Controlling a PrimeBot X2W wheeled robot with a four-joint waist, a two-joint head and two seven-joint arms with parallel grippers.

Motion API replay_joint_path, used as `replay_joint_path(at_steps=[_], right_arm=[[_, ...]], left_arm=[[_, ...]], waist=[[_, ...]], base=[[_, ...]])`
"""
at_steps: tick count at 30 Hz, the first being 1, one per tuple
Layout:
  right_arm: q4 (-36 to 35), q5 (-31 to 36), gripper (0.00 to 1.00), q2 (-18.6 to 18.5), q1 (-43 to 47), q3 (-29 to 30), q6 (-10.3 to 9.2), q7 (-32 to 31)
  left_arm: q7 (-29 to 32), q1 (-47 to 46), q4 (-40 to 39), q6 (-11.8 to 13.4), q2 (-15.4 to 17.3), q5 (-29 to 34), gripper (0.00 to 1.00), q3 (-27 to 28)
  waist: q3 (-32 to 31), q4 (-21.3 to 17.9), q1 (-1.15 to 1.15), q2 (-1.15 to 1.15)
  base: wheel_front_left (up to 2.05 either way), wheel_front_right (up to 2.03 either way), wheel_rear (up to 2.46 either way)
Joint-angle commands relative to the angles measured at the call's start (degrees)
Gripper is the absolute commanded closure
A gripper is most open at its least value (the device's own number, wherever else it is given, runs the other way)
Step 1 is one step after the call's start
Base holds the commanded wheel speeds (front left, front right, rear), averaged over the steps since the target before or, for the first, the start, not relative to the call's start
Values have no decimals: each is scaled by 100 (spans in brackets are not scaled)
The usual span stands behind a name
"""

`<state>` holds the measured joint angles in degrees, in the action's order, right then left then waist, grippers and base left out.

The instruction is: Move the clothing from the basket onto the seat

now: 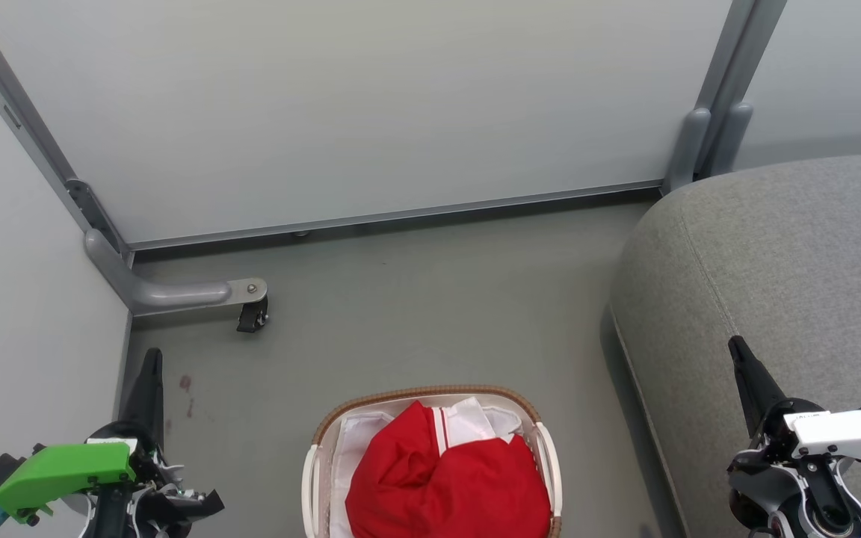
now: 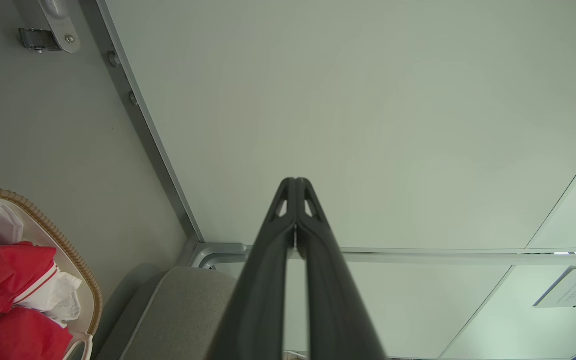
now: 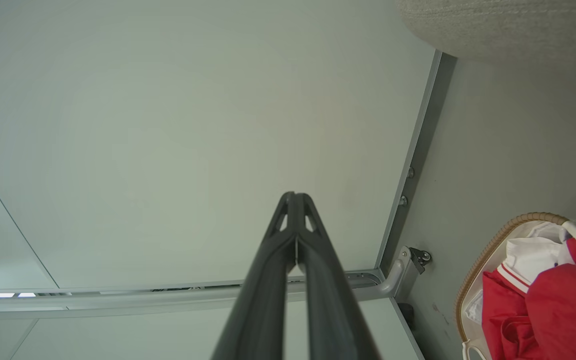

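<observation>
Two dark-fingered claws, left claw (image 2: pixel 295 185) and right claw (image 3: pixel 294 197), each pressed together, pinching nothing. Bright red clothing with white trim (image 1: pixel 445 478) heaped in the small oval white plastic basket with brown woven rim (image 1: pixel 430 390), on grey floor (image 1: pixel 400 299), near the large light-grey woven-fabric seat (image 1: pixel 789 261).

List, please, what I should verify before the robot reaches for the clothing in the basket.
1. Red clothing lies in the laundry basket: ok.
2. Pincers open for grasping: not ok; left pincer and right pincer are both shut and empty.
3. Pincers over the basket: not ok; each is off to one side.
4. Grey sofa stands beside the basket, on the robot's right: ok.
5. White sheet separate from the clothing: cannot tell.
</observation>
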<state>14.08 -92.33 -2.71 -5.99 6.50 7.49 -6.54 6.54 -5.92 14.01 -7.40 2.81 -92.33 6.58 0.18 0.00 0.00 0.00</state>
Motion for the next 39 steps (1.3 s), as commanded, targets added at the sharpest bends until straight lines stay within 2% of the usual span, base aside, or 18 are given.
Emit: replay_joint_path(at_steps=[1,19,20,25,34,39], right_arm=[[-19,-17,100,-38,-46,9,0,-14],[-19,-17,100,-38,-46,9,0,-14],[0,0,0,0,0,0,-1,0],[207,8,0,68,150,-25,-1,16],[158,156,0,55,214,-122,-1,274],[110,376,0,48,240,-98,-1,411]], left_arm=[[12,-66,-8,-25,15,-17,100,4],[12,-66,-8,-25,15,-17,100,4],[0,0,0,0,0,0,0,0],[-20,157,207,10,-39,6,0,-40],[-277,178,149,7,-32,108,0,-360],[-414,171,105,5,-29,405,0,-476]], waist=[[0,0,0,0],[0,0,0,0],[0,0,0,0],[1,0,0,0],[-6,6,0,0],[-8,14,0,0]], base=[[0,0,0],[0,0,0],[0,0,0],[0,0,0],[0,0,0],[0,0,0]])
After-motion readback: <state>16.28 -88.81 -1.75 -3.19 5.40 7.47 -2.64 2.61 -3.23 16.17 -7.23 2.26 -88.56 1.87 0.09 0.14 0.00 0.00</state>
